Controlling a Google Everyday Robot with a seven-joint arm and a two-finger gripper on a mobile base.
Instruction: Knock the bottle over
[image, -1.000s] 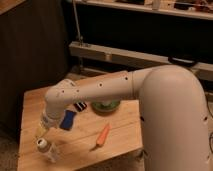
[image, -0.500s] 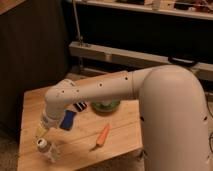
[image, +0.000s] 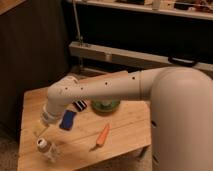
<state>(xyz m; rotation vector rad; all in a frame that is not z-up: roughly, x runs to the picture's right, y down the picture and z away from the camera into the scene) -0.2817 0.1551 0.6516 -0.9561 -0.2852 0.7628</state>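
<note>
The bottle (image: 46, 150) is small and clear with a brownish cap. It stands upright near the front left corner of the wooden table (image: 125, 131). My gripper (image: 40, 130) is at the end of the white arm (image: 95, 90), just above and slightly behind the bottle's cap. I cannot tell if it touches the bottle.
An orange carrot (image: 102, 137) lies on the table right of the bottle. A blue object (image: 67, 120) sits beside the arm's wrist. A green bowl (image: 105, 105) and a striped object (image: 80, 105) are further back. The table's front edge is close to the bottle.
</note>
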